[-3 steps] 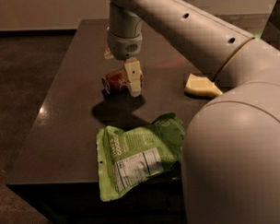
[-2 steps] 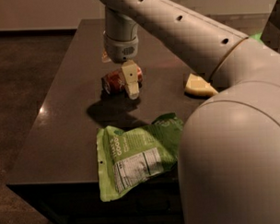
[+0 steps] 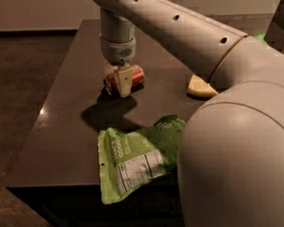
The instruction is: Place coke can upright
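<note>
The coke can (image 3: 137, 75), red with silver ends, lies on its side on the dark table (image 3: 58, 123), toward the back middle. My gripper (image 3: 122, 84) comes straight down from above and sits right at the can, covering its middle part. The can's two ends show to the left and right of the gripper. The can rests on the table top, not lifted.
A green snack bag (image 3: 134, 160) lies flat at the table's front edge, partly overhanging it. A pale yellow wedge-shaped object (image 3: 200, 87) lies to the right of the can. My arm's large body (image 3: 236, 145) fills the right foreground and hides the table's right side.
My gripper has moved a little left and lower over the can. The can, the bag and the yellow wedge have stayed where they were.
</note>
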Robot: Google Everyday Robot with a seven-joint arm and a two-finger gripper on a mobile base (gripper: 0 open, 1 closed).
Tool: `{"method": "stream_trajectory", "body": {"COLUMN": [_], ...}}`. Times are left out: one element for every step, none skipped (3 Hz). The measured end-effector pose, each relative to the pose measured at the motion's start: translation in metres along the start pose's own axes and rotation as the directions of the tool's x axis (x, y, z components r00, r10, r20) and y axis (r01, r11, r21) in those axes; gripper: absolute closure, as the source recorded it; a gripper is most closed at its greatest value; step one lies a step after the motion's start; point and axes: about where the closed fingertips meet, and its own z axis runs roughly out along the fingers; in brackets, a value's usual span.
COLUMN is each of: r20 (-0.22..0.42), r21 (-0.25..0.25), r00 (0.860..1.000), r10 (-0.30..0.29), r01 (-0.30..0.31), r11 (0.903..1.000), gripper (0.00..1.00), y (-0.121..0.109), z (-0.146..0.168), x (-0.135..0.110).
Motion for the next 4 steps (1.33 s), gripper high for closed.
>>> {"method": "stream_trajectory", "body": {"r20": [0.014, 0.044, 0.165, 0.323], "r21": [-0.004, 0.000, 0.045, 0.072], "r00": [1.000, 0.998, 0.984, 0.942], "r10": [0.011, 0.033, 0.064, 0.089], "r01": [-0.011, -0.033, -0.072, -0.118], "r11": [0.9999, 0.9995, 0.9964, 0.9904], "gripper": [0.61, 0.85, 1.00, 1.00], "y": [-0.001, -0.002, -0.002, -0.002], "z": [-0.001, -0.008, -0.041, -0.072], "x": [-0.003, -0.003, -0.006, -0.014]}}
